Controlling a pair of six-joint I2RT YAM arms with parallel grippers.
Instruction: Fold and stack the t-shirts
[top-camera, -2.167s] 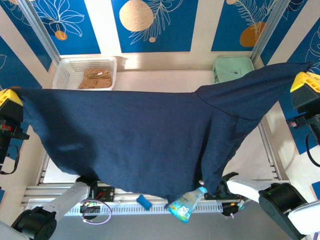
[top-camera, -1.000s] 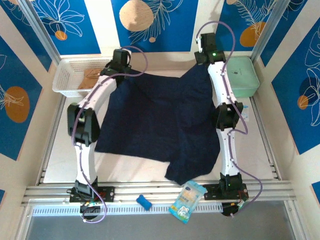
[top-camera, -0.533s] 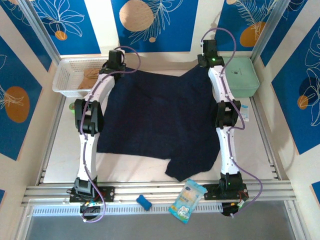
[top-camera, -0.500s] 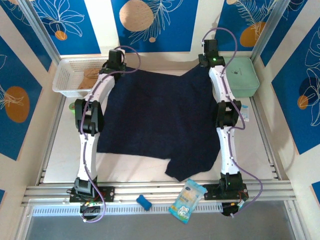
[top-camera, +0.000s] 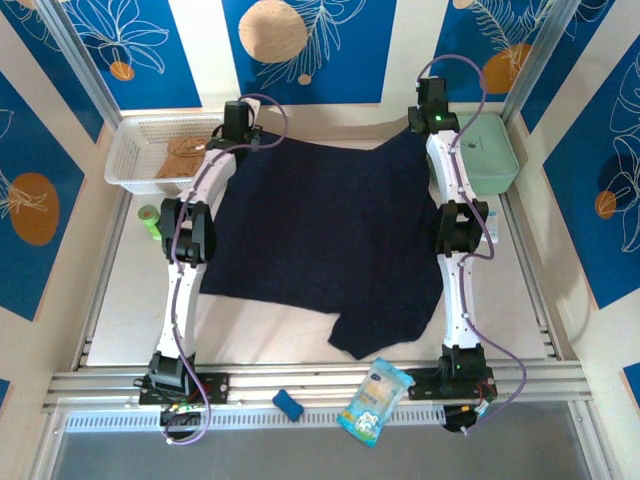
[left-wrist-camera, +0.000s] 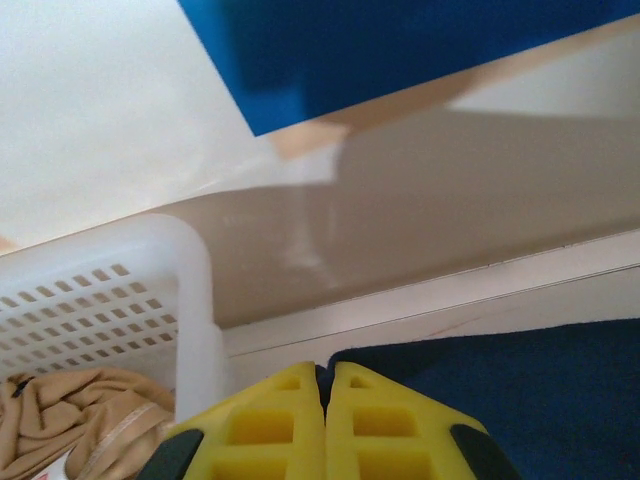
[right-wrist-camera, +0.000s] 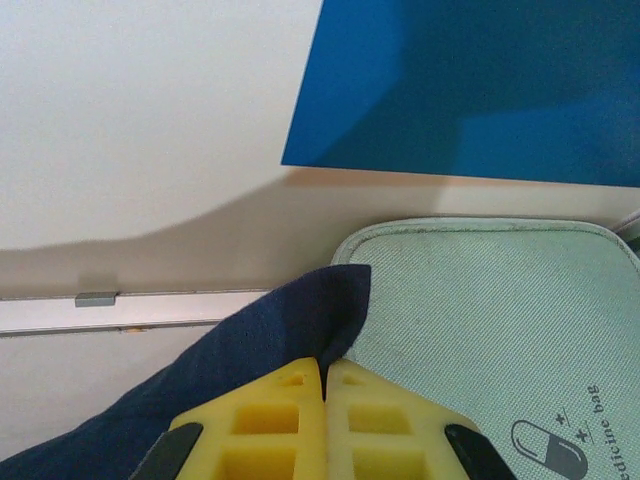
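Navy t-shirt (top-camera: 320, 230) partly on table (top-camera: 130, 310), far edge held up; both jaws fully closed, pinching its far corners.
Near edge: snack pouch (top-camera: 375, 402) and blue block (top-camera: 289, 404) lie just beside the shirt's bunched near corner, which would likely skew any fold. Far side: basket (top-camera: 125, 130) with the tan t-shirt (top-camera: 190, 155) flanks the left jaws, mint case (top-camera: 495, 155) the right jaws; either could snag a dragged corner.

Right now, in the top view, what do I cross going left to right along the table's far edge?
White basket → left gripper → navy t-shirt → right gripper → mint-green case.
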